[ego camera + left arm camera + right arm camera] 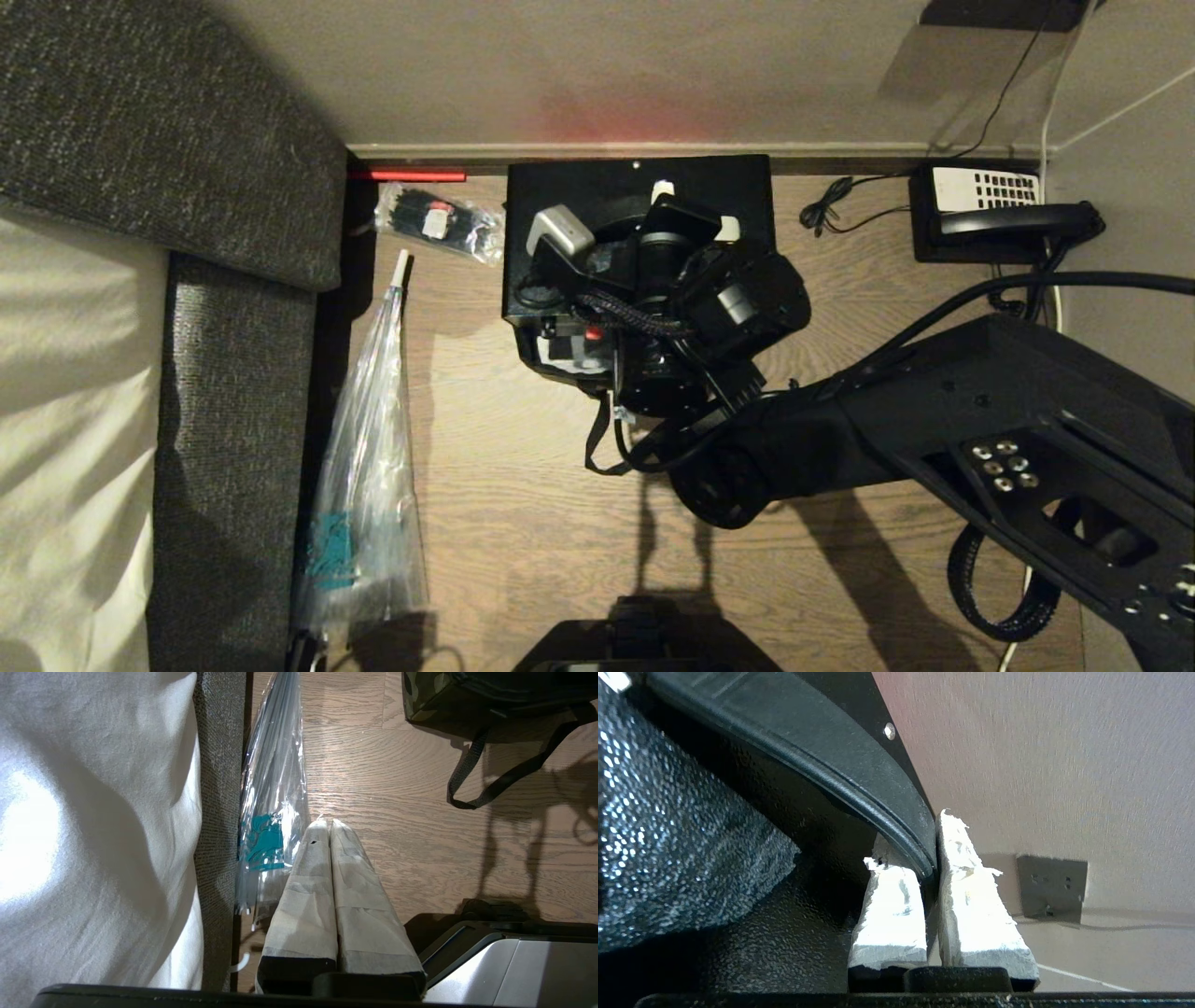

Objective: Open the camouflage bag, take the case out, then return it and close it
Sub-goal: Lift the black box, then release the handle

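Note:
The case is a flat black box by the wall, and its speckled face fills one side of the right wrist view. My right gripper is shut on the case's curved black handle. In the head view the wrist hides most of those fingers, and only their white ends show. The camouflage bag lies under the right arm, mostly hidden, with its black strap trailing on the floor. I cannot tell how far the case sits inside the bag. My left gripper hangs shut and empty over the floor.
A long clear plastic umbrella lies along the grey upholstered furniture on the left. A small pack of black ties lies near the wall. A black telephone with cords sits at the back right. The floor is wood.

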Motion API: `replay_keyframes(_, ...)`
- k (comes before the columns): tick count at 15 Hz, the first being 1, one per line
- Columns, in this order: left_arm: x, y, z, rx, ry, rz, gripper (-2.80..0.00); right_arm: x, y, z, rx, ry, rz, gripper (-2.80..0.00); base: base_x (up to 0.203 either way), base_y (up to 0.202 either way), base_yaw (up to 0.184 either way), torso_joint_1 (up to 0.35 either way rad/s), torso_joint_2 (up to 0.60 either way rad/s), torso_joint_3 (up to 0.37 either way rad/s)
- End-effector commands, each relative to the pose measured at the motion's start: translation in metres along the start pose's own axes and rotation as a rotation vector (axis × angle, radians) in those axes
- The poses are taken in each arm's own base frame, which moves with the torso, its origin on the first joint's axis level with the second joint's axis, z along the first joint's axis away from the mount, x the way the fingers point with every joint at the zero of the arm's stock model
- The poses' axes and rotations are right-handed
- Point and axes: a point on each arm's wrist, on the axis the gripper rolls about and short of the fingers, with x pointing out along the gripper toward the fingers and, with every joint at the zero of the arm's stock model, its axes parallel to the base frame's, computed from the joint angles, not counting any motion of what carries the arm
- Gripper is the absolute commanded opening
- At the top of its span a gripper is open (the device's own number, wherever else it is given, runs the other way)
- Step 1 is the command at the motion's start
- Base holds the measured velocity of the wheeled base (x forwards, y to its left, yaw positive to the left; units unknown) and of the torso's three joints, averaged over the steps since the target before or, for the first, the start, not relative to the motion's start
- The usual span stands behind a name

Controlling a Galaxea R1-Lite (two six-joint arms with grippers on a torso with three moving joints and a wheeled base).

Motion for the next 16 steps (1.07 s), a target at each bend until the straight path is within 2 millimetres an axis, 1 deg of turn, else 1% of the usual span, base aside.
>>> replay_keyframes(1, 0.000, 0.000, 0.000, 0.000, 0.001, 0.000, -2.80, 0.006, -0.010, -0.007, -0.008, 0.022, -0.019, -2.80, 0.000, 0.000, 0.000, 0.000, 0.00, 0.000)
replay_keyframes(6, 0.000, 0.000, 0.000, 0.000, 0.000, 0.000, -2.80, 0.017, -0.027, -0.022, -0.012, 0.054, -0.046, -2.80, 0.000, 0.000, 0.000, 0.000, 0.00, 0.000)
replay_keyframes(10, 0.000, 0.000, 0.000, 0.000, 0.002, 0.000, -2.80, 0.029, -0.033, -0.043, -0.043, 0.095, -0.060, -2.80, 0.000, 0.000, 0.000, 0.000, 0.00, 0.000)
replay_keyframes(16, 0.000, 0.000, 0.000, 0.000, 0.001, 0.000, -2.80, 0.035, -0.052, -0.059, -0.056, 0.125, -0.080, -2.80, 0.000, 0.000, 0.000, 0.000, 0.00, 0.000)
